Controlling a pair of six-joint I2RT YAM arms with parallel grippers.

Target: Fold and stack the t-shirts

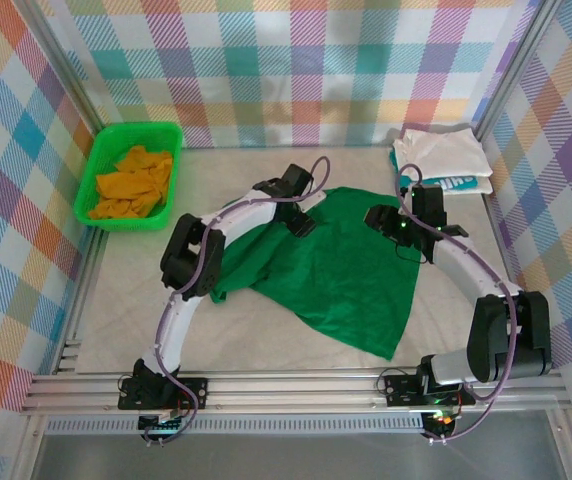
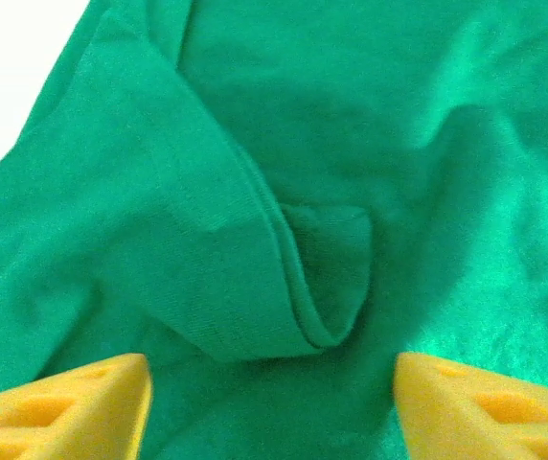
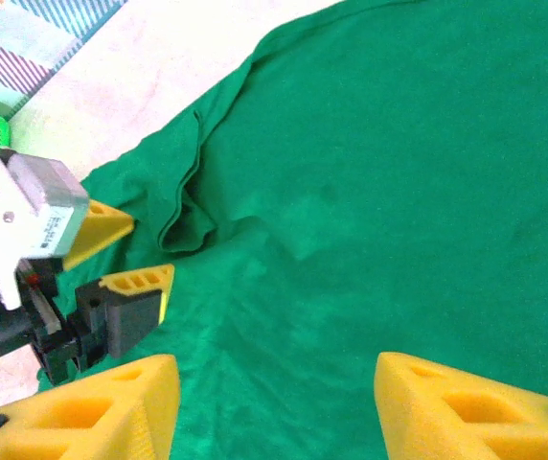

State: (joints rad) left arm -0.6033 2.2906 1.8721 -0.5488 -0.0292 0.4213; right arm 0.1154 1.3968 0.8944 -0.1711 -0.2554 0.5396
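A plain dark green t-shirt lies spread and rumpled in the middle of the table. My left gripper hovers open over its far left part, just above a folded hem or sleeve edge; the left gripper holds nothing. My right gripper is open over the shirt's far right part, and between the fingers of the right gripper there is only flat green cloth. The left gripper shows beside the fold. An orange shirt lies crumpled in the basket. A white shirt rests folded on a teal one.
The bright green plastic basket stands at the back left. The white and teal pile sits in the back right corner by the checked wall. Bare table lies in front of the green shirt and to its right.
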